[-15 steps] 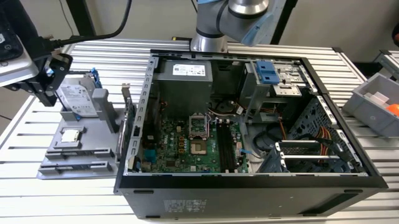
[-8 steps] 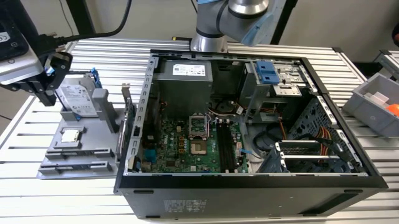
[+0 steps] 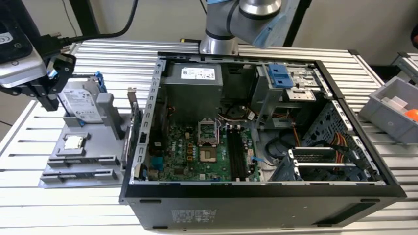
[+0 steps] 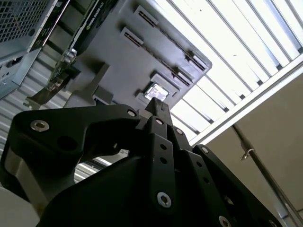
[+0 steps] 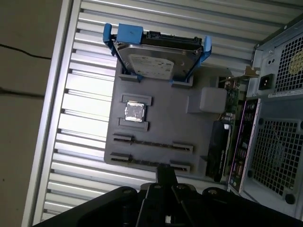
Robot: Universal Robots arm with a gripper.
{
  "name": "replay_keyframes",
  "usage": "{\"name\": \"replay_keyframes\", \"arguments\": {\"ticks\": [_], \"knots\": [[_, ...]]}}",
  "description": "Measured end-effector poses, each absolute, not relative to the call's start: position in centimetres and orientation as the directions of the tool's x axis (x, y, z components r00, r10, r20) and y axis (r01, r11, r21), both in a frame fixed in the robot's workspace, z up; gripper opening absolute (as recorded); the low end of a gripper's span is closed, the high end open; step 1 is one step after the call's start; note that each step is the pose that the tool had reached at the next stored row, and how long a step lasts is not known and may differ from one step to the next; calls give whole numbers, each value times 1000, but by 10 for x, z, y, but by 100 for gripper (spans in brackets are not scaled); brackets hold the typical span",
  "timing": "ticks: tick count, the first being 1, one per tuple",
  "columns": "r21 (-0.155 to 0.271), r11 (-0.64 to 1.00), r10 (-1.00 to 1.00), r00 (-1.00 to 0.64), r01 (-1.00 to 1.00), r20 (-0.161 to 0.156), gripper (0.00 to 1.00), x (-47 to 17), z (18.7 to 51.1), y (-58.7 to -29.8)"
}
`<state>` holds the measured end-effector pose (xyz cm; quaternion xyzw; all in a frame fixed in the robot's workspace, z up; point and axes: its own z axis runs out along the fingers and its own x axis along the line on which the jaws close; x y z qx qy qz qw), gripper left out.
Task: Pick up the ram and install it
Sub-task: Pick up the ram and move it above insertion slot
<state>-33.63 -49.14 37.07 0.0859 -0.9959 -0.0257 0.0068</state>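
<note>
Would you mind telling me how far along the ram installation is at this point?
Nothing looks done yet: the ram stands on edge in the grey tray, and the motherboard's black slots look empty. In hand: the gripper, shut with nothing visible in it, hovers over the tray near the ram. Left: both the pick-up and the install.

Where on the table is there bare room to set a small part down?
Bare slats of the table lie at the exterior view's lower left, bordered by the grey holder and the computer case. The holder is crowded: hard drive, chip, and the gripper above it.
</note>
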Motion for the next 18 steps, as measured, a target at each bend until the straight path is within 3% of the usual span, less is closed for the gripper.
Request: {"name": "replay_keyframes", "arguments": {"ticks": [18], "knots": [[52, 930, -365, -931, -364, 9, 0, -336, 371, -491]]}}
